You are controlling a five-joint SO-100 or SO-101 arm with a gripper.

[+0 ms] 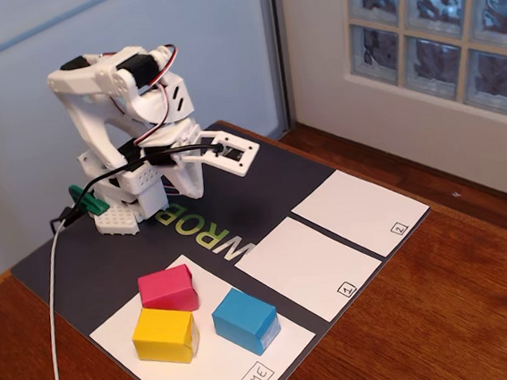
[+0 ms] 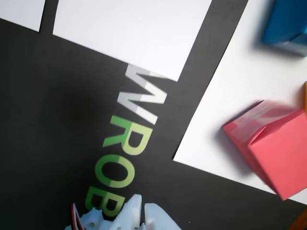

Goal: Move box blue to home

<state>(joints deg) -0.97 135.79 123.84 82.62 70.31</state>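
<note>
Box blue (image 1: 244, 320) sits on home (image 1: 219, 373), right of the yellow block (image 1: 164, 335). Gripper (image 1: 232, 154) hangs folded at the far end, holding nothing, jaws together.

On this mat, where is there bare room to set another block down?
Panels 1 and 2 are bare. The Home panel is crowded: pink, yellow and blue blocks fill its middle, leaving only the strip by the label.

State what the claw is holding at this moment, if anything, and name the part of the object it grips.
Nothing is held. The claw hangs over the dark mat, apart from the box blue, which rests on the home panel beside the pink block and yellow block.
</note>
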